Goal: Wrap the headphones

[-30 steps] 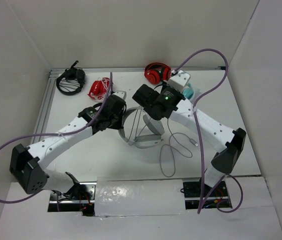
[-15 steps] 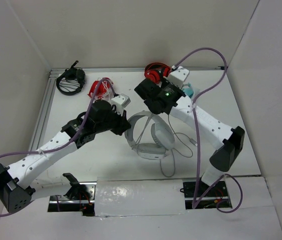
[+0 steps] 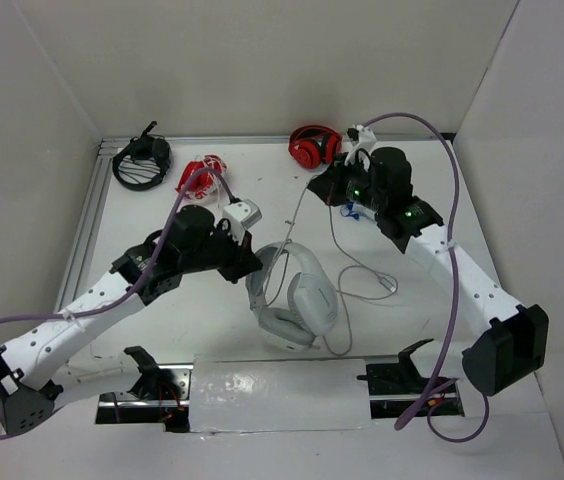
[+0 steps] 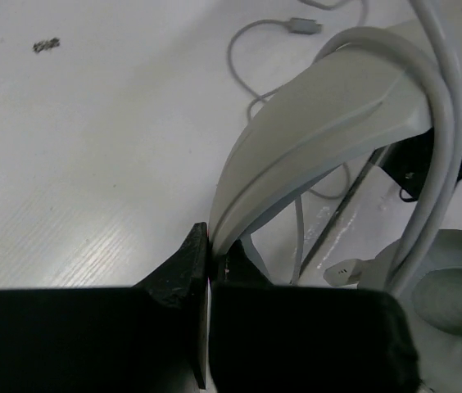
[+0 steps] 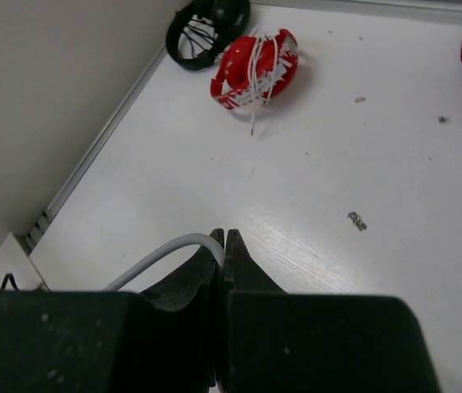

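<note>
The headphones (image 3: 297, 300) hung in the air above the middle of the surface (image 3: 262, 170), toward its near edge, with the headband (image 4: 321, 115) reaching up to the left pincer (image 3: 253, 262). That pincer was closed tight on the headband's edge, its jaws almost meeting around it. The right pincer (image 5: 223, 240) was well apart from the headphones, toward the far right corner. It was clamped on the thin grey cable (image 5: 156, 256), which ran from it back down to the earcups and looped on the surface below them. Compared with half a second before, the headphones sat closer to the near edge. The right pincer had shifted to the left, near the red headphones (image 3: 311, 147), taking the cable along.
</note>
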You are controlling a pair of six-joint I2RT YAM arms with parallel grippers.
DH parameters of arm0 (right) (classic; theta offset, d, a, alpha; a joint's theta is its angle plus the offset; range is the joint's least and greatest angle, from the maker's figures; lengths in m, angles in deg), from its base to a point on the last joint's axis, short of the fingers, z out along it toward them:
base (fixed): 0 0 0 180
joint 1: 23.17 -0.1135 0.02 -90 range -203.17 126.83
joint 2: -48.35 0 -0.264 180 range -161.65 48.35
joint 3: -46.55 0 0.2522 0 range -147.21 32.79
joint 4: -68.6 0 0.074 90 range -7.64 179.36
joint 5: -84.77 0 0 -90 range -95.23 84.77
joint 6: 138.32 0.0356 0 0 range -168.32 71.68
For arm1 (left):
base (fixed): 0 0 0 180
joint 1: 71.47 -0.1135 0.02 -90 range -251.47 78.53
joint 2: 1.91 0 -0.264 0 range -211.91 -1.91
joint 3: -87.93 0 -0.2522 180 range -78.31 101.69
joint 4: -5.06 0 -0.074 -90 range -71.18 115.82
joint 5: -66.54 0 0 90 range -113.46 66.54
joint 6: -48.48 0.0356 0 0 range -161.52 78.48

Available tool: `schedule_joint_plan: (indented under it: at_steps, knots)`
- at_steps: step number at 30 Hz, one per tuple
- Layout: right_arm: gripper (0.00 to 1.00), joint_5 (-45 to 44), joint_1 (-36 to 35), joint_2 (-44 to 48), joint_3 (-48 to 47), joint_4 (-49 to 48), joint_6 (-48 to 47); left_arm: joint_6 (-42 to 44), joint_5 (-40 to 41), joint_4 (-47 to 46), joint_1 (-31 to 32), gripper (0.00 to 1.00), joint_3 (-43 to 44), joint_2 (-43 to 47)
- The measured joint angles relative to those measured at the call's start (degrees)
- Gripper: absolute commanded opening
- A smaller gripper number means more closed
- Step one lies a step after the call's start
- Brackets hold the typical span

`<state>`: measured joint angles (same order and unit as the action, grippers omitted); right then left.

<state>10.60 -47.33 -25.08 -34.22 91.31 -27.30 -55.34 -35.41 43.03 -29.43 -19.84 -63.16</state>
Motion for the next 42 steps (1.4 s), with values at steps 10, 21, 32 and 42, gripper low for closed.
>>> schedule_joint_plan:
  at_steps: [10,21,32,42]
  knots:
    - [0.00,10.8,2.8,-0.7,6.5,-9.2,-7.5,0.0,-3.3,1.4,0.2,0.00,3.9,3.7]
    - [0.00,-0.9,2.9,6.4,6.6,-12.5,-10.3,-0.4,5.4,4.9,0.5,0.00,15.1,-1.4]
    - [0.00,-5.2,-1.5,21.5,6.5,-13.8,-16.7,-4.7,17.4,12.1,1.3,0.00,15.1,-12.1]
    - [0.00,-15.9,-0.9,36.9,17.4,-10.8,-13.1,-11.4,26.7,16.5,-4.7,0.00,23.1,-18.4]
